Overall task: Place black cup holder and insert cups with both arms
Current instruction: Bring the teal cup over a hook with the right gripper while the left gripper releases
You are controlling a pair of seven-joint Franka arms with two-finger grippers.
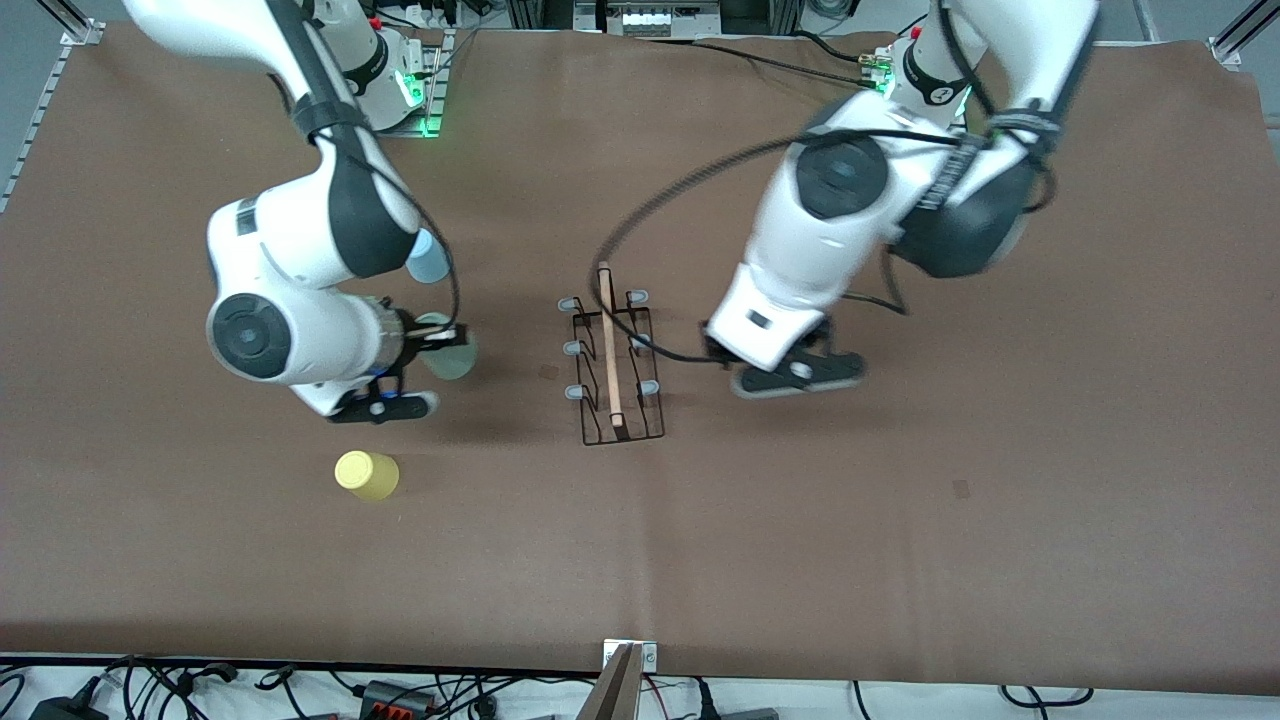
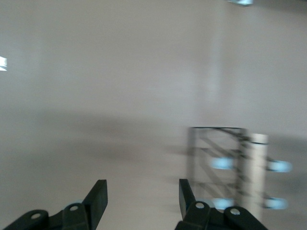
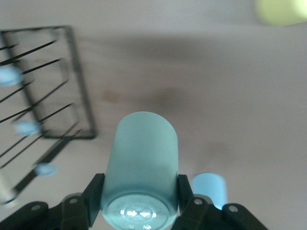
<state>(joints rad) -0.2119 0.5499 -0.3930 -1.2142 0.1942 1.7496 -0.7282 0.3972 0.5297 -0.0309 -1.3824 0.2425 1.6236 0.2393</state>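
The black cup holder (image 1: 612,362) stands mid-desk with all six pegs bare. The right gripper (image 3: 139,194), toward the right arm's end of the desk, has its fingers clamped on the mint green cup (image 3: 140,167) across its sides. It looks light, stiff and smooth, likely slippery, so a firm mid-wall grip suits. The blue cup (image 1: 428,257) and yellow cup (image 1: 366,474) sit on the desk nearby. The left gripper (image 2: 139,194) hangs beside the holder, fingers spread and empty.

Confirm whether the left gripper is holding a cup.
No. In the left wrist view the left gripper is open with only bare table between its fingers.
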